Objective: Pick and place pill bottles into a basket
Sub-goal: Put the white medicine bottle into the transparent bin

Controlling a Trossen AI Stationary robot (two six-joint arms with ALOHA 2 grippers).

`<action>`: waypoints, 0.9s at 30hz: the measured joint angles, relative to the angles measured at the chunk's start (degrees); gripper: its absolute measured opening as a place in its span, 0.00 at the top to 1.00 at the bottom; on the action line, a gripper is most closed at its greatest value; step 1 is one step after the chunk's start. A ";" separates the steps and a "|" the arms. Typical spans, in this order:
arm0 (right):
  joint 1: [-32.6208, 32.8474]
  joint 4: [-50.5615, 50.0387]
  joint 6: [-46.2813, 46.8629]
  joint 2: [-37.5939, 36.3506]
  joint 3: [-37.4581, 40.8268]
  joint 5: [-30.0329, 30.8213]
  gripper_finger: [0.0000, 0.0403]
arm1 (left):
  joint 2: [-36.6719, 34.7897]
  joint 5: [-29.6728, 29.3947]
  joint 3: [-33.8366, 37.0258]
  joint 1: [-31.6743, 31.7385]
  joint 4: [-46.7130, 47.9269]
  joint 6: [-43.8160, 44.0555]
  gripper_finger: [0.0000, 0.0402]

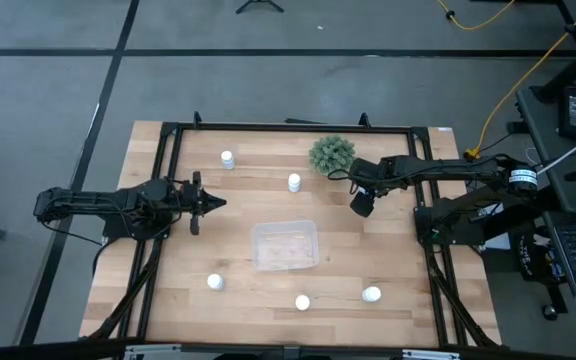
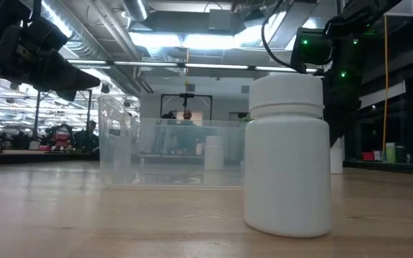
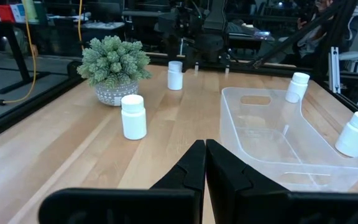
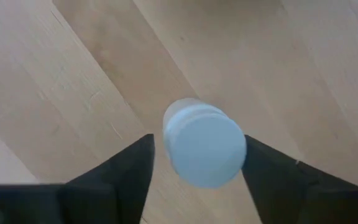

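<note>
— Start with the big things. What is there?

— A wooden table point(image 1: 168, 300) with a dark arm on each side. The left arm reaches in from the left edge, and the right arm reaches in from the right, past the far corner.

— And the basket?

— The clear basket point(image 1: 258, 232) sits on the wood near the middle of the table, a little towards the near edge. Beyond it, towards the far edge, stands a green spiky plant point(image 1: 331, 153) in a small pot.

— Where are the pill bottles?

— All of them are out on the wood. One far bottle point(image 1: 227, 159) stands towards the far left, and a second bottle point(image 1: 294, 181) stands just left of the plant. Three more bottles line the near side: a near-left bottle point(image 1: 215, 282), a near-middle bottle point(image 1: 302, 302), and a near-right bottle point(image 1: 371, 294). The sixth bottle point(image 4: 204, 149) is upright, right of the basket and below the plant, with the right arm's head directly over it.

— And the grippers?

— The left gripper point(image 1: 208, 203) hovers left of the basket, its fingers pressed together. The right gripper point(image 4: 197, 155) points straight down with its fingers apart, one on either side of the sixth bottle's cap. A sliver of wood shows beside one finger. The other finger sits so near the cap that I cannot say whether they touch.
</note>
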State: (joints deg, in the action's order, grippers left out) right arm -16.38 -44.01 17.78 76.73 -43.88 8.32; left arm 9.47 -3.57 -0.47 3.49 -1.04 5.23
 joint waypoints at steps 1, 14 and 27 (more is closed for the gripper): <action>0.00 0.02 -0.02 0.00 0.00 0.00 0.46 | 0.00 0.00 0.00 0.00 0.00 -0.02 0.98; 0.32 4.75 -3.09 0.04 -0.07 0.03 0.63 | 0.00 0.09 0.00 0.00 0.00 0.03 0.98; 7.27 5.05 -1.72 0.04 -0.07 1.02 0.63 | 0.00 0.15 0.00 0.00 0.00 0.14 0.98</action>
State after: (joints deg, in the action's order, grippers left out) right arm -9.11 -38.96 16.06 76.77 -43.94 9.33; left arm 9.47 -3.42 -0.47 3.49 -1.04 5.37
